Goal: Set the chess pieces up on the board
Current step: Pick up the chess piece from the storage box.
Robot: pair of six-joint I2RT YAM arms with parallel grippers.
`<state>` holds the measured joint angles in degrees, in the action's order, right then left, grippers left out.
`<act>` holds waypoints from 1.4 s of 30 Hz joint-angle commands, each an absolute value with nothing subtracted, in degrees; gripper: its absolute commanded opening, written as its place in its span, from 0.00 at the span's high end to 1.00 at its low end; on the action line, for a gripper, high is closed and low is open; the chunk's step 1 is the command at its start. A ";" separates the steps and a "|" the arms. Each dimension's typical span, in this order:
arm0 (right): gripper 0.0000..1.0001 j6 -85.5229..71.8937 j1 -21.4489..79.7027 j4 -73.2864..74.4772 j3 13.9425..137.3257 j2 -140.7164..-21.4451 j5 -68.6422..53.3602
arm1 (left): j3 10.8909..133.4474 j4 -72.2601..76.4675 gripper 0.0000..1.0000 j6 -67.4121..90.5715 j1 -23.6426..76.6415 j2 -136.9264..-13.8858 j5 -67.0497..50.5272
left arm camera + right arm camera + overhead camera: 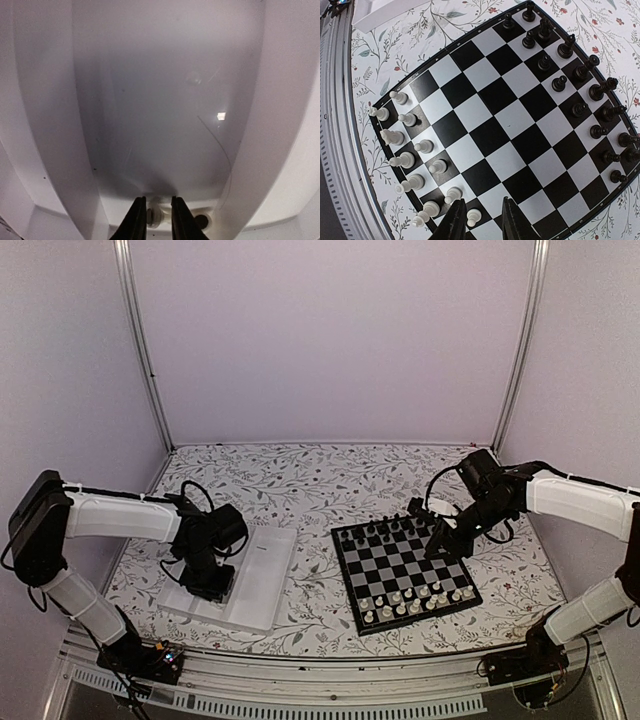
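Left gripper [159, 221] is down inside the white tray [268, 575], left of the board. Its fingers [136, 220] stand narrow on either side of a white piece [154, 216]. Can't tell whether they actually pinch it. Another white piece [202, 220] lies just beside, to the right.

Board [398, 562] sits right of the tray on the floral table [300, 480]. Black pieces [385, 532] fill the two far rows and white pieces [415, 598] the nearest row and most of the next. The middle squares are bare.

Right gripper [440, 543] hangs above the board's right edge, nearer the black side. Its fingers [454, 222] are partly apart and hold nothing. A white pawn [473, 217] shows through the gap, on the board below.
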<state>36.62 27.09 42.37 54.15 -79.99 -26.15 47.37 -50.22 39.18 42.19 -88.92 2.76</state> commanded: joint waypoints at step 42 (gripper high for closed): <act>0.74 35.16 27.00 40.28 52.25 -80.50 -28.75 | 46.22 -46.43 0.79 36.89 40.58 -90.98 -1.06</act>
<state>35.75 27.09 41.06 52.80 -79.99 -27.40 47.18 -49.10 37.63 41.89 -89.78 -0.71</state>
